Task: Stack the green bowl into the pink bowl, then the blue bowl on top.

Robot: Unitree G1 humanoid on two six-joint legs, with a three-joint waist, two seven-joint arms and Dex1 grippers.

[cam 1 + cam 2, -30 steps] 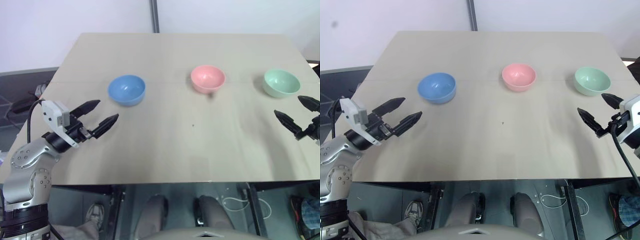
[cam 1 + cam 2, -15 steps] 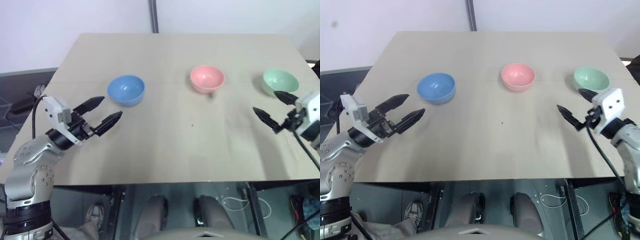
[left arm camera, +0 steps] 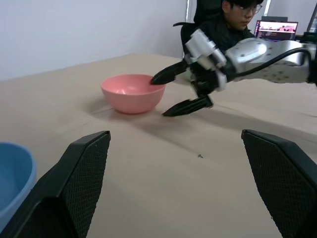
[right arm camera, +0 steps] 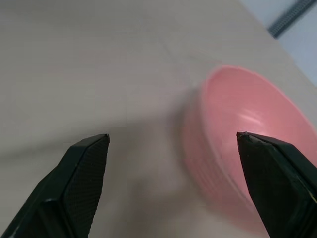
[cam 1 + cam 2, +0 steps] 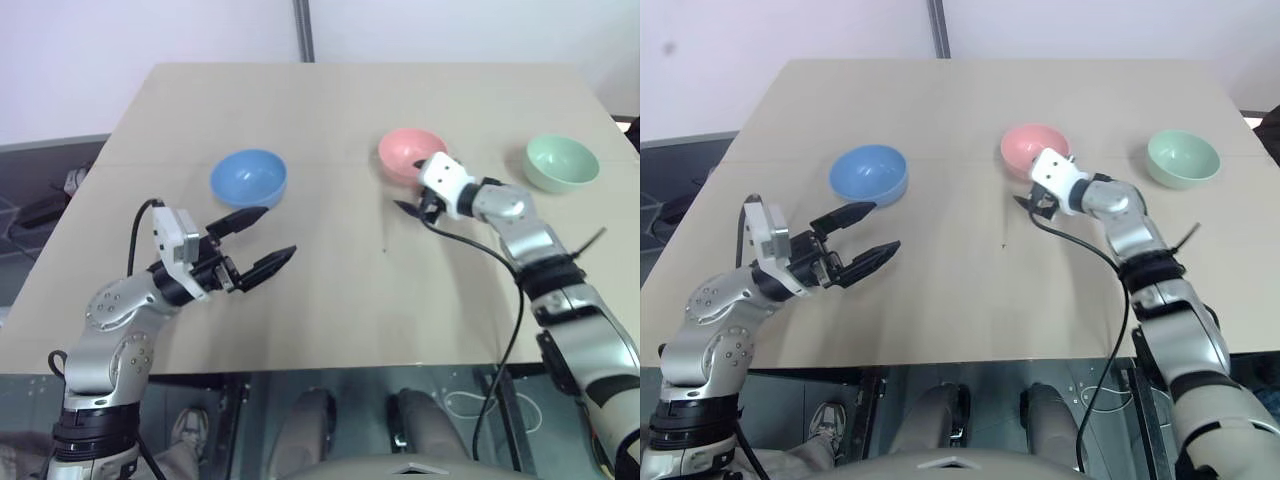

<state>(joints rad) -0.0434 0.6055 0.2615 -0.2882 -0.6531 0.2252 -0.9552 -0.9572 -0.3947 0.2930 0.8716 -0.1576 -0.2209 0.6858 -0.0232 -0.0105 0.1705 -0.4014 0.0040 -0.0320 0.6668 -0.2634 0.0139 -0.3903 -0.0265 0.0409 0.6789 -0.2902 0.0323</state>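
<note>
Left wrist view: smooth round pink bowl (image 3: 132, 92) | right claw (image 3: 174, 91) tapered, spread at rim | left claw (image 5: 256, 243) spread

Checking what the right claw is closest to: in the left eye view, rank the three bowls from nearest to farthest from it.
1. Pink bowl, right at the right claw, at the table's middle.
2. Green bowl, off toward the table's right edge.
3. Blue bowl, on the left side.
</note>
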